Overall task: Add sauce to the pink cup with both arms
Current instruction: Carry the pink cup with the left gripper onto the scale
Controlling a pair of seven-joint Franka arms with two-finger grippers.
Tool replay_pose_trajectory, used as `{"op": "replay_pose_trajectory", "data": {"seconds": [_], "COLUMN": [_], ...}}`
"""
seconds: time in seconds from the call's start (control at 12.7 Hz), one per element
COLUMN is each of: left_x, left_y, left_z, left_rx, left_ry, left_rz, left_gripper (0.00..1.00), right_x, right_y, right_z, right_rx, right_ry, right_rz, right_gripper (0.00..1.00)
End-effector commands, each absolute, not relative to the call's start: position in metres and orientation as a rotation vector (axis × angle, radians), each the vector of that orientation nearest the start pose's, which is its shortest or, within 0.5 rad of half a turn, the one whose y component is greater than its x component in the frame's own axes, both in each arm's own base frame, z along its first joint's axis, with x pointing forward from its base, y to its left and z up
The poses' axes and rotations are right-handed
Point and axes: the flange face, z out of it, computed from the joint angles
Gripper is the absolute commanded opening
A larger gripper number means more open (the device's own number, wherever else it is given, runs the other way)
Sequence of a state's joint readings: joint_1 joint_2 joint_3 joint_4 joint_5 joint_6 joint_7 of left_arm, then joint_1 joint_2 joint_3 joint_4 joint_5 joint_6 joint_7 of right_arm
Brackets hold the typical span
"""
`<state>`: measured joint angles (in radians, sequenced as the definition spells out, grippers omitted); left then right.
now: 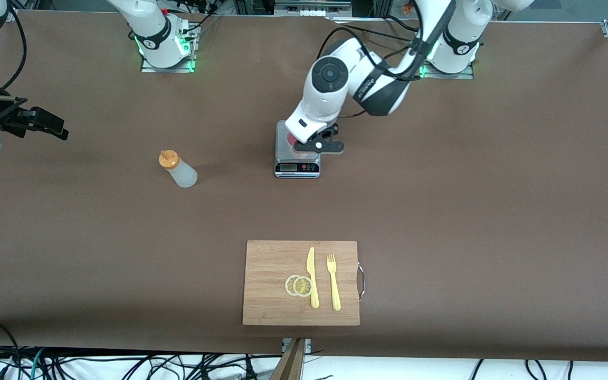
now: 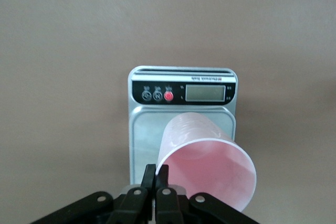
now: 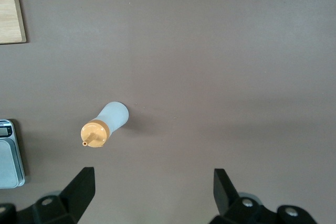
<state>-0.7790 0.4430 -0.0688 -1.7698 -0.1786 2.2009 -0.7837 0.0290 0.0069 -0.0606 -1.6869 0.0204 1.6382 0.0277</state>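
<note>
The pink cup (image 1: 292, 143) is held in the air over a small silver scale (image 1: 297, 168) in the middle of the table, mostly hidden under the left arm. In the left wrist view the left gripper (image 2: 156, 170) is shut on the rim of the cup (image 2: 207, 163), one finger inside and one outside. It shows in the front view over the scale (image 1: 312, 148). The sauce bottle (image 1: 178, 169) stands upright on the table, toward the right arm's end from the scale. The right gripper (image 1: 56, 128) is open and empty in the air at that end, apart from the bottle (image 3: 105, 124); in its own view (image 3: 152, 177) the fingers stand wide.
A wooden cutting board (image 1: 272, 264) lies nearer the front camera than the scale, with a yellow knife (image 1: 312, 277), a yellow fork (image 1: 333, 282) and two lemon slices (image 1: 298, 285) on it. The scale's display (image 2: 206, 93) and buttons face the front camera.
</note>
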Motion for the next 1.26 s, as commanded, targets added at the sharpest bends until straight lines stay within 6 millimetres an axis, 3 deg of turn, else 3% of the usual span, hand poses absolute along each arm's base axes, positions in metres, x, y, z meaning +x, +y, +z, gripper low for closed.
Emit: {"op": "replay_pose_trajectory", "data": {"seconds": [0.0,0.63,0.71,0.79,0.87,0.95,1.18], "left_x": [0.416,0.396,0.396,0.398,0.402,0.410,0.444], "left_y": [-0.491,-0.495,-0.494,-0.494,-0.494,-0.494,-0.485], "left_z": [0.300,0.277,0.274,0.277,0.285,0.298,0.364], "left_rx": [-3.244,-3.223,-3.220,-3.222,-3.240,-3.267,-3.291], "left_ry": [-0.112,-0.075,-0.077,-0.082,-0.082,-0.110,-0.163], "left_rz": [0.227,0.260,0.266,0.266,0.267,0.262,0.303], "left_gripper": [0.00,0.00,0.04,0.63,1.00,1.00,1.00], "right_x": [0.558,0.559,0.559,0.559,0.559,0.559,0.559], "right_y": [-0.015,-0.015,-0.015,-0.015,-0.015,-0.015,-0.015], "right_z": [0.577,0.576,0.576,0.576,0.576,0.576,0.576], "right_rx": [-3.118,-3.118,-3.116,-3.116,-3.116,-3.116,-3.118], "right_ry": [0.106,0.103,0.103,0.103,0.103,0.103,0.103], "right_rz": [0.086,0.089,0.089,0.091,0.091,0.091,0.084], "right_gripper": [1.00,1.00,1.00,1.00,1.00,1.00,1.00]}}
